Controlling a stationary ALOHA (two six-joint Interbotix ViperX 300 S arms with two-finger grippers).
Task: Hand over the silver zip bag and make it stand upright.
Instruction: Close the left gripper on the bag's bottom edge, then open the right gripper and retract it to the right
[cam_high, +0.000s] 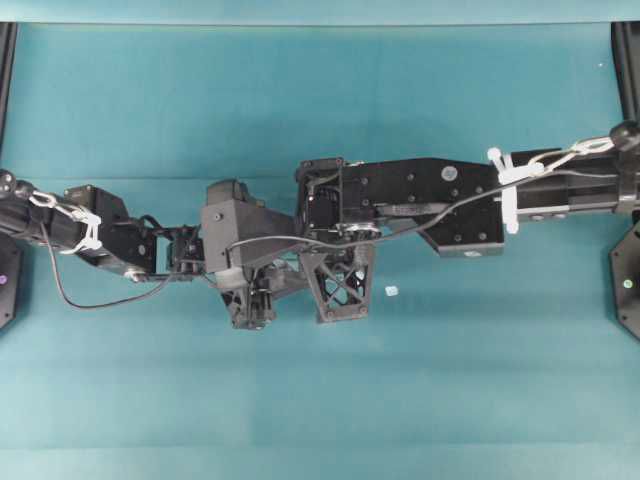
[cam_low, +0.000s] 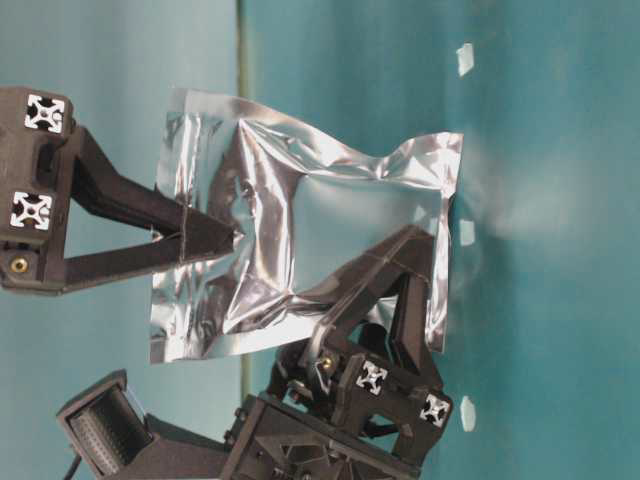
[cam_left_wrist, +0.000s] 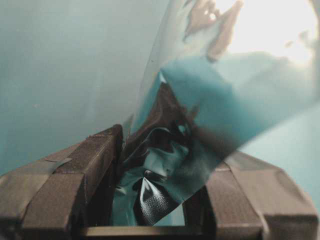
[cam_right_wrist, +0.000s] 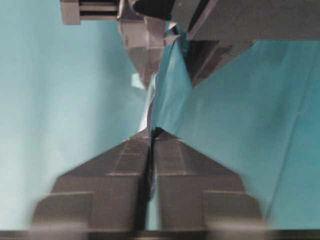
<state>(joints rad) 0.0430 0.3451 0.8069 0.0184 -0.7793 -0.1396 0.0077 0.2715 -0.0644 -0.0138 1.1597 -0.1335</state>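
The silver zip bag (cam_low: 300, 250) hangs between both hands: the right hand (cam_low: 235, 237) pinches its 9 o'clock edge, the left hand (cam_low: 425, 240) clamps its 5 o'clock side.

From overhead, the silver zip bag (cam_low: 300, 240) cannot be seen at all; both arms cover it where they meet. The small pale scrap (cam_high: 391, 291) on the surface (cam_high: 300, 110) is too tiny to identify. In the left wrist view the bag's upper part washes out in glare and runs off the top edge, and its lower end is lost between the jaws. In the right wrist view the bag is blurred. The table-level view cuts off both arms at its edges.
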